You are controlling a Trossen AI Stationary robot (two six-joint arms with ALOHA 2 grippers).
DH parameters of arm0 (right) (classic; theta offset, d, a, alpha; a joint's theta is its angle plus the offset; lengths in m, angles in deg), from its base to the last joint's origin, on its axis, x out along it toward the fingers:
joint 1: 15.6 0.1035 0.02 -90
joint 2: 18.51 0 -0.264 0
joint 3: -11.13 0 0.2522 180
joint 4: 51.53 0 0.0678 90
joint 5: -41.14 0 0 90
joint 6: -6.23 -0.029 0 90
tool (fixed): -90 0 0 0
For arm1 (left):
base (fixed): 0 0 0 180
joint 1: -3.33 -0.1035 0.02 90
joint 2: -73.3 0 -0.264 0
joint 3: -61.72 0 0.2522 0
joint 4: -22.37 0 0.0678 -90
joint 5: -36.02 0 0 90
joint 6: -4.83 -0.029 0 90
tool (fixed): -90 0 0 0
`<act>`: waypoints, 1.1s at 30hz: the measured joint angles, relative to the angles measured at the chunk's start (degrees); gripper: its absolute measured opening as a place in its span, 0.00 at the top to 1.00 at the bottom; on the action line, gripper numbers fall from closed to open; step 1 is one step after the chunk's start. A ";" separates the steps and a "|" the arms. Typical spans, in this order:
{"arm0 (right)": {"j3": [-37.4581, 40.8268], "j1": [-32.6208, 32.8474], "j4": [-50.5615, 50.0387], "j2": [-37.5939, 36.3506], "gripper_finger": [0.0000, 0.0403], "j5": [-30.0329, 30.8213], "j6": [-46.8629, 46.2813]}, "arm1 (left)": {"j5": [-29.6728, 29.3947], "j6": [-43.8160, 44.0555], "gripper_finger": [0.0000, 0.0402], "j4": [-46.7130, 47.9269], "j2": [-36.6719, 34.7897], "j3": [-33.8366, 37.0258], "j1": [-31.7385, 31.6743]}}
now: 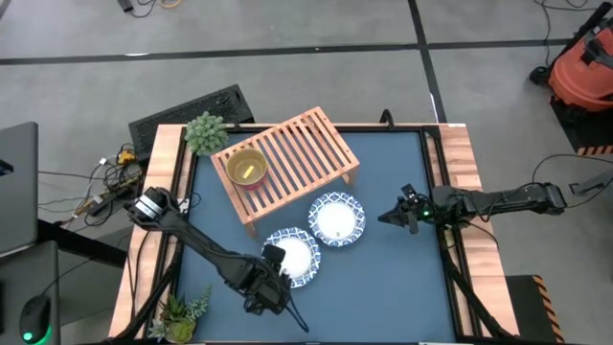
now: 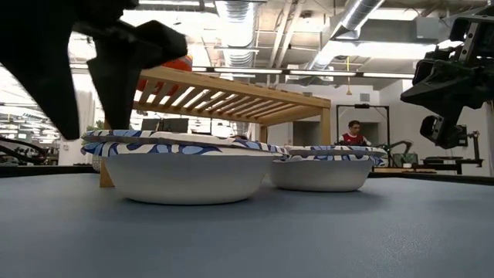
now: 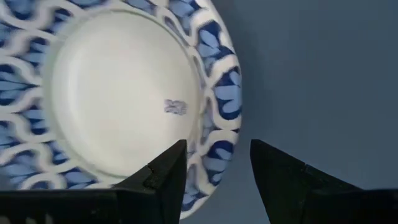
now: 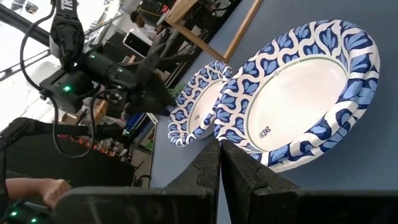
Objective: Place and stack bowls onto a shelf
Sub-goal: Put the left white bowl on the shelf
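Over white bowl (image 3: 118, 93) rim: left gripper (image 3: 217, 168) open

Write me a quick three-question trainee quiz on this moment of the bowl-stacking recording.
1. True or false: the light-wood slatted shelf carries both white bowls with blue patterned rims.
2. Which arm's tool is poised over a patterned bowl's rim? A) left B) right
3. Fill in: the right tool's fingers are ____.

Key:
1. False: both patterned bowls sit on the blue table; the shelf carries a yellow bowl stacked in a red one.
2. A: the left tool, fingers open.
3. Shut: right tool.
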 joint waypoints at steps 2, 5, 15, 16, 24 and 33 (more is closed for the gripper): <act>0.01 0.00 0.01 0.00 0.90 0.00 0.00 | 1.59 -0.01 0.61 -1.08 0.00 1.03 -0.04; 0.02 0.00 0.02 0.00 0.90 0.00 -0.02 | 1.01 0.73 0.62 -1.32 0.00 1.60 -0.02; 0.02 0.00 0.04 0.00 0.90 0.00 -0.02 | 1.45 1.38 0.71 -1.32 0.00 1.60 -0.24; 0.02 0.00 0.04 0.00 0.90 0.00 -0.02 | 1.46 1.40 0.72 -1.34 0.00 1.60 -0.24; 0.00 0.00 0.04 0.00 0.90 0.00 -0.09 | 1.36 1.48 0.85 -1.34 0.00 1.60 -0.26; 0.00 0.01 0.04 0.00 0.90 0.01 -0.04 | 1.58 2.51 0.91 -0.94 -0.87 0.77 -0.26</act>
